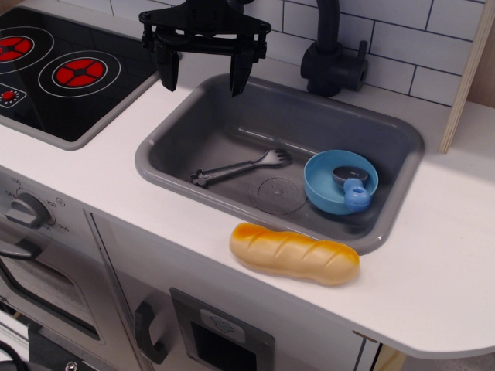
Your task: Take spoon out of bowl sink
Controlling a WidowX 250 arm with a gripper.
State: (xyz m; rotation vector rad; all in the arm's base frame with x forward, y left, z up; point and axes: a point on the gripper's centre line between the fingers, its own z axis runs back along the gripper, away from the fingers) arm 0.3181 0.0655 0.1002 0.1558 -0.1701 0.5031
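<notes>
1. The claw (203, 73) hangs wide and empty above the back-left rim of the sink (166, 139), well apart from the spoon (352, 187).
2. The spoon lies in the light-blue bowl (321, 195), which stands on the sink floor at the right end. Its grey scoop rests in the middle of the bowl; its chunky blue handle leans up over the near rim.
3. Both look like light, stiff, smooth toy plastic — likely slippery, and the bowl may slide or tip if nudged.
4. The best hold, I judge, is the handle end where it stands clear of the rim, fingers closing across its width — not the scoop, low inside the bowl.
5. A grey fork (241, 168) lies left of the bowl near the drain mark, and a toy bread loaf (295, 253) sits on the worktop (433, 270) just in front of the sink; neither blocks the way down.
</notes>
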